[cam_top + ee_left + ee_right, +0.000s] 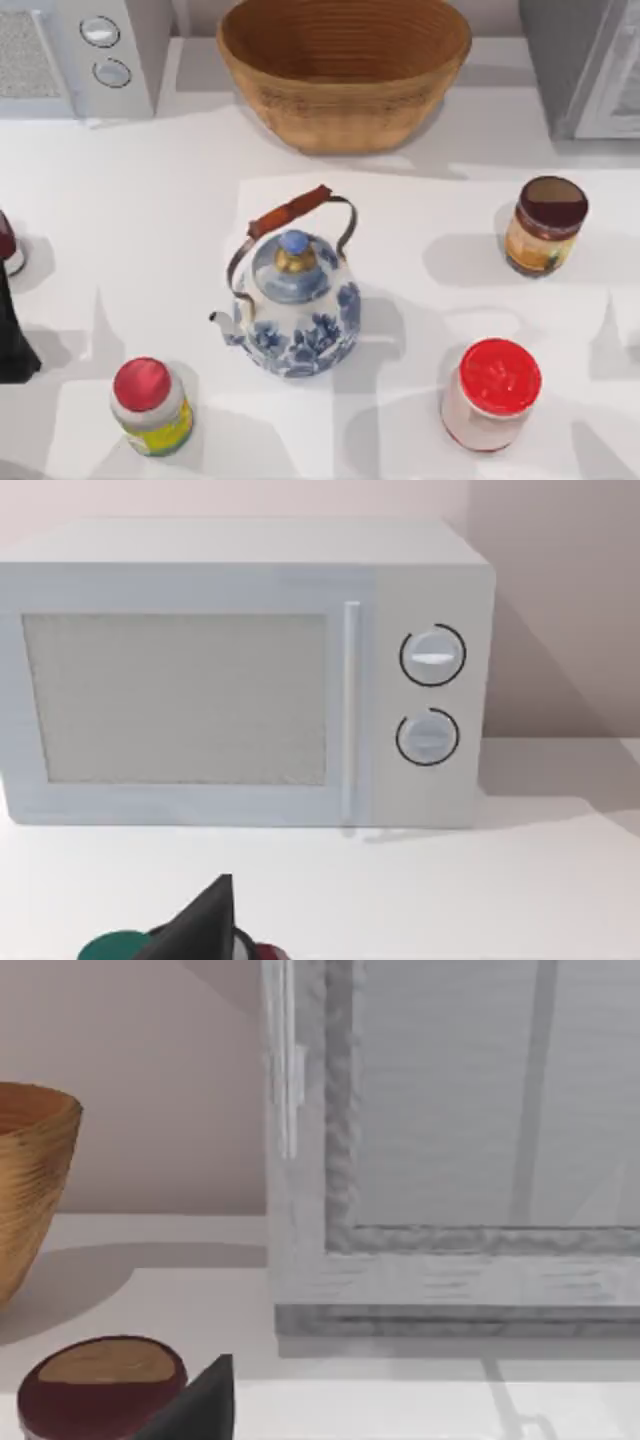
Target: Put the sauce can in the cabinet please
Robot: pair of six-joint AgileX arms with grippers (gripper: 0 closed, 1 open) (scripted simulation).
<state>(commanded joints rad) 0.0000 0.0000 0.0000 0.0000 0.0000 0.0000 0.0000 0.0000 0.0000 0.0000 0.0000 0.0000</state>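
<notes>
The sauce can [545, 226] stands upright on the white table [420, 220], toward the right side and behind the red-lidded white jar [491, 394], well apart from the blue-and-white kettle [294, 300] at the centre. The table is plain white and runs back to a pale wall; along its far edge sit a grey-white box with two round dials [85, 55] at the left, a woven basket [345, 70] in the middle and the cabinet [585, 65] at the right corner, its lighter panelled door facing the table. A red-capped yellow-labelled bottle [150, 405] stands near the front left. In the right wrist view the can's maroon lid [100, 1380] sits close below the camera, just beside a dark finger tip [200, 1400] of the right gripper, with the cabinet door [450, 1140] beyond; whether that gripper's fingers are apart or together I cannot tell. The can has a dark maroon-brown lid, an orange-yellow label and a dark red base. The left arm [12, 335] is at the table's left edge; its gripper's state likewise cannot be told.
</notes>
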